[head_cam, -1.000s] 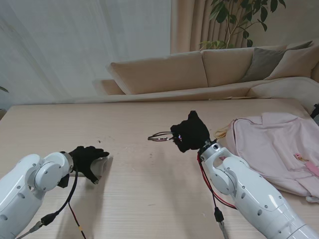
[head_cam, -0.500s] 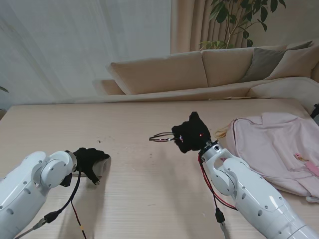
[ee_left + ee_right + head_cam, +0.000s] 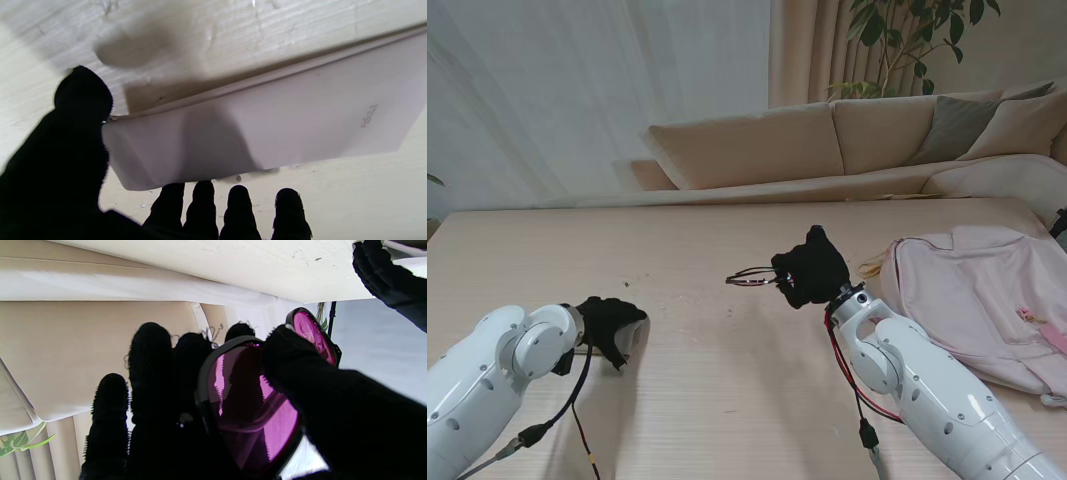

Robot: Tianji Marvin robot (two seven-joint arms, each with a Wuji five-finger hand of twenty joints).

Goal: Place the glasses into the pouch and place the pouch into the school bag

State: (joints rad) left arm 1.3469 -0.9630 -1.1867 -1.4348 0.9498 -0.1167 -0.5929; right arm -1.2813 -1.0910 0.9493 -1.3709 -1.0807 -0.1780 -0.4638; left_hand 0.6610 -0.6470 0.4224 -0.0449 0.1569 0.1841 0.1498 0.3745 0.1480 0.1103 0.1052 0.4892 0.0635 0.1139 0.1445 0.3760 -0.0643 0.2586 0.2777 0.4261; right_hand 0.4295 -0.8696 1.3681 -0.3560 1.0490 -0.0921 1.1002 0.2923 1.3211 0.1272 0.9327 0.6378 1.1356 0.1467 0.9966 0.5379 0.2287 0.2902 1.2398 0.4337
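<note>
My right hand (image 3: 810, 265) is held above the middle of the table, shut on the glasses (image 3: 253, 413). They have a black frame and pink lenses, and their thin temples (image 3: 752, 277) stick out toward my left. My left hand (image 3: 607, 318) is low at the near left of the table, open around the pale lilac pouch (image 3: 267, 133). Its thumb (image 3: 80, 96) presses one corner and four fingertips are beside the opposite edge. The pouch is tilted, with a shadow under its raised side. The pink school bag (image 3: 987, 295) lies flat at the right.
A beige sofa (image 3: 827, 140), curtains and a plant (image 3: 907, 40) stand beyond the table's far edge. Red and black cables (image 3: 852, 385) hang along my right forearm, and a black cable (image 3: 567, 400) along my left.
My left hand has lowered a little and kept its fingers wide open around the pouch. The right hand has held the glasses almost still.
</note>
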